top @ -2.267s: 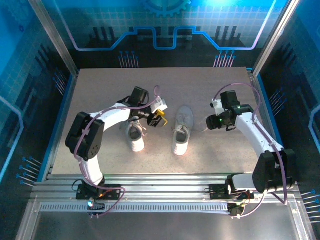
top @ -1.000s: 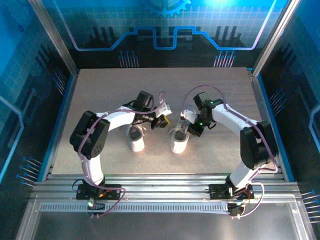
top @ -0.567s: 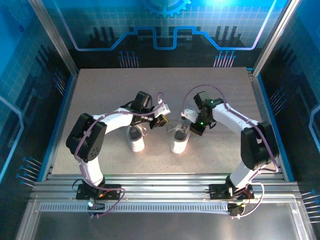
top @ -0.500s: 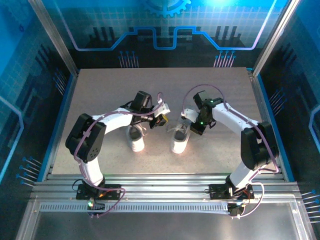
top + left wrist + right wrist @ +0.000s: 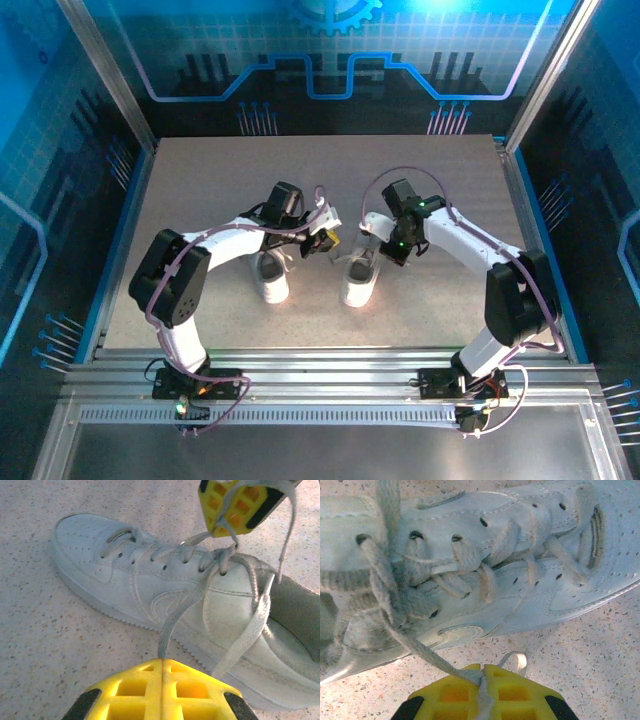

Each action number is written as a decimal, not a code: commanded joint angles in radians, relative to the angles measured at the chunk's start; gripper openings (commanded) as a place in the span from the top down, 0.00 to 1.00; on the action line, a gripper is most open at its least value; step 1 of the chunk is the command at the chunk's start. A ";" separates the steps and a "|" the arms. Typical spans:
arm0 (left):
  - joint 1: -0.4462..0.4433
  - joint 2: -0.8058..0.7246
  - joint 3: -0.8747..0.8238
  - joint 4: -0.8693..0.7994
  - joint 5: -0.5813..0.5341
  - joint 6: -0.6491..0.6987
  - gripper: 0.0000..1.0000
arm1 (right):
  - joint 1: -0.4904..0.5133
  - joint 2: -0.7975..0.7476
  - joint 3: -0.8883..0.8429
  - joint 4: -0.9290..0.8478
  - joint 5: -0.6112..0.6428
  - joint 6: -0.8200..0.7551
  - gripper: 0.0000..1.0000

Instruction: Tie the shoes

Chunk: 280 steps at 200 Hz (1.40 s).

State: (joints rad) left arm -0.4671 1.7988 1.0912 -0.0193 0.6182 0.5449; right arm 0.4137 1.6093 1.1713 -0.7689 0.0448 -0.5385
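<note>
Crossing two laces and pulling them out to the sides is all that is done so far, so you are near the start of the job. Both white shoes sit side by side near the middle of the counter point(image 5: 190, 190). You are working on the shoe nearer the right edge point(image 5: 359, 282). Your left fingers point(image 5: 135, 687) are pressed together and pinch one lace point(image 5: 182, 607) that runs up to the top holes of that shoe. Your right fingers point(image 5: 515, 692) are pressed together too, and they pinch the other lace point(image 5: 415, 647) on the far side of the same shoe. Each lace is stretched away from the shoe, and the two look crossed over each other. I see no knot and no bow yet. You have to tuck one lace under, pull tight, then make the loops. The shoe nearer the left edge point(image 5: 273, 280) is not touched by any fingers. It seems to have no bow either, though it is too small to tell for sure. So that shoe is likely left to do as well.
</note>
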 commanded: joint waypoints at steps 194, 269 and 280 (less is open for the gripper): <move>-0.029 0.098 0.079 -0.001 -0.064 -0.013 1.00 | -0.008 -0.089 -0.099 0.083 0.043 0.098 1.00; -0.001 -0.080 -0.096 0.092 -0.201 -0.131 1.00 | -0.090 -0.124 -0.131 0.083 0.016 0.150 1.00; -0.001 -0.095 -0.113 0.101 -0.215 -0.155 1.00 | -0.099 -0.119 -0.134 0.084 0.013 0.158 1.00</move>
State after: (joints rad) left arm -0.5018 1.7477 1.0279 0.0589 0.5034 0.4633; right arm 0.3569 1.4876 1.0580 -0.6521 0.0166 -0.4152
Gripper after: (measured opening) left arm 0.050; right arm 0.040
